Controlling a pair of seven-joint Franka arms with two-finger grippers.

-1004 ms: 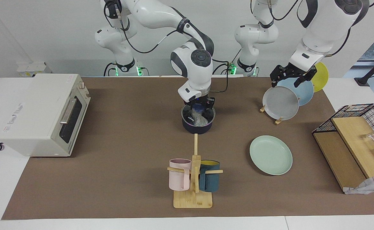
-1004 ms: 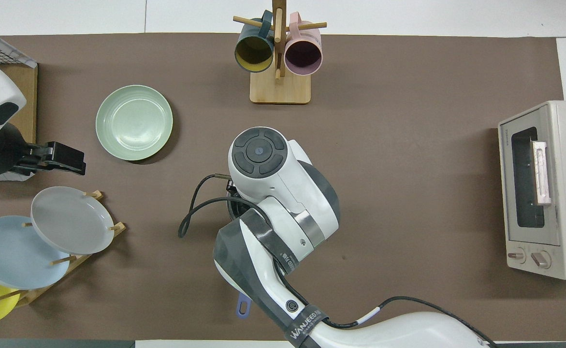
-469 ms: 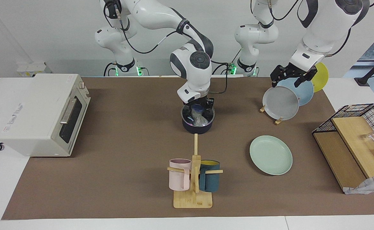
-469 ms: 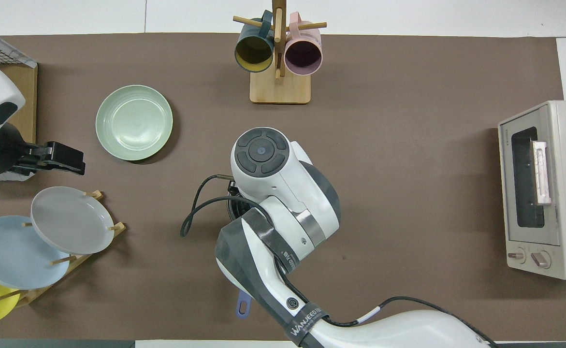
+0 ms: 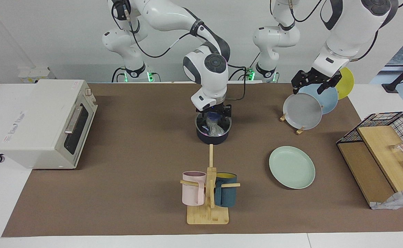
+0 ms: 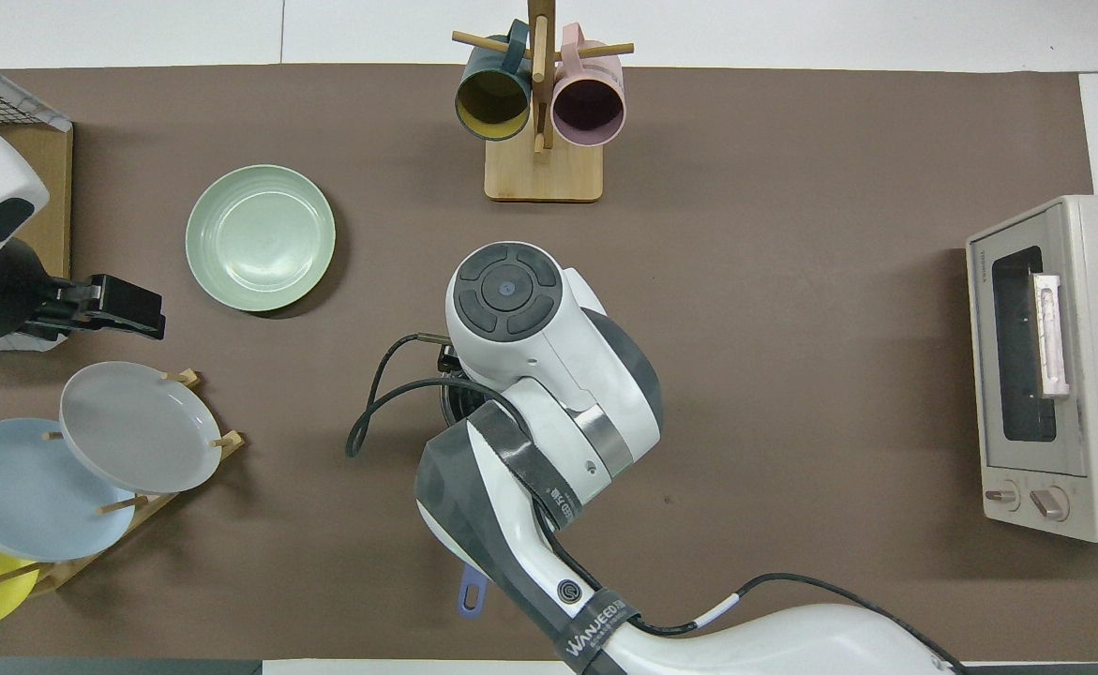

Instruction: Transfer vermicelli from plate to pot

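The dark pot (image 5: 212,138) stands mid-table with a whitish clump of vermicelli (image 5: 216,130) lying inside it. My right gripper (image 5: 215,120) hangs just over the pot's mouth, open, with the noodles below its fingertips. In the overhead view the right arm hides the pot, and only the blue handle's end (image 6: 471,593) shows. The mint-green plate (image 5: 292,167) (image 6: 260,237) lies bare, farther from the robots than the pot and toward the left arm's end. My left gripper (image 5: 310,86) (image 6: 141,312) waits open and empty over the plate rack.
A toaster oven (image 5: 46,122) sits at the right arm's end. A wooden mug rack (image 5: 208,206) with a pink and a teal mug stands farther out than the pot. Grey (image 5: 302,111), blue and yellow plates lean in a rack. A wire basket (image 5: 389,119) holds wooden boards.
My right gripper has opened and lifted slightly above the pot, leaving the vermicelli inside. The left arm has not moved.
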